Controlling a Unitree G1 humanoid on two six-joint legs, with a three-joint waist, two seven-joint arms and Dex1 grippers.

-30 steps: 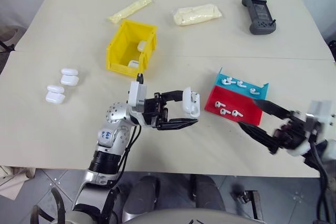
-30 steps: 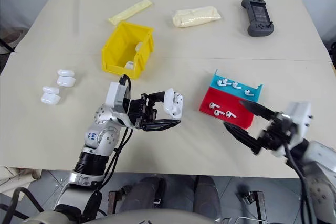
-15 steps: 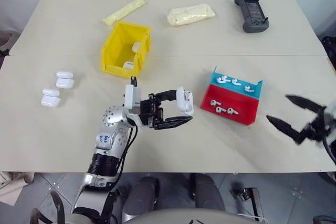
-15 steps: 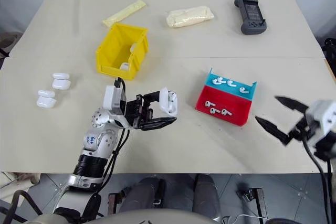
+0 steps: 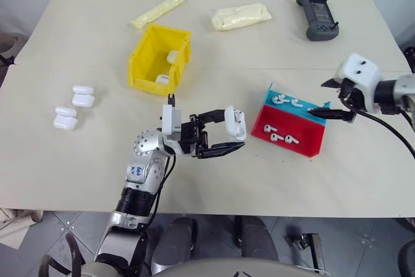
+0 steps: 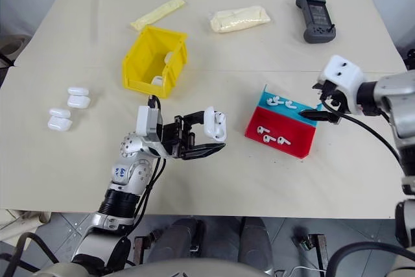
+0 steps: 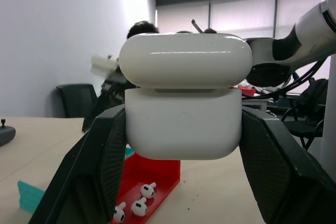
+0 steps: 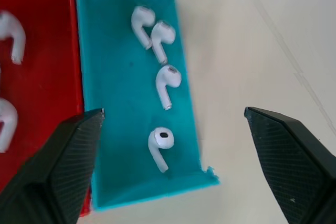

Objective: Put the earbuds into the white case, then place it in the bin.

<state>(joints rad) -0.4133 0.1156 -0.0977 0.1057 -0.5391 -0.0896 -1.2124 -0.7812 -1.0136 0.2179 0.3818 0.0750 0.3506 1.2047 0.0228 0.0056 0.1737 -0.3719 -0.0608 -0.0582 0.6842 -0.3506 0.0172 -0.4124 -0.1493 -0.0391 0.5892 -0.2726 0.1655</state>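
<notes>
Left claw (image 5: 228,135) clenched on the white case (image 5: 235,123), lid ajar, held above the bench (image 5: 78,160) at centre. Right claw (image 8: 173,129) spread wide, empty, hovering over the tray's (image 5: 295,144) teal part, where four earbuds (image 8: 167,81) lay. Yellow bin (image 5: 159,58) at 11 o'clock from the held case, more cases inside.

Bin (image 5: 148,61) far left-centre with cases inside; spare cases (image 5: 75,105) left of it; tray (image 5: 305,144) with earbuds (image 5: 280,137) right; controller (image 5: 318,13) far right; two bags (image 5: 242,16) behind bin.
</notes>
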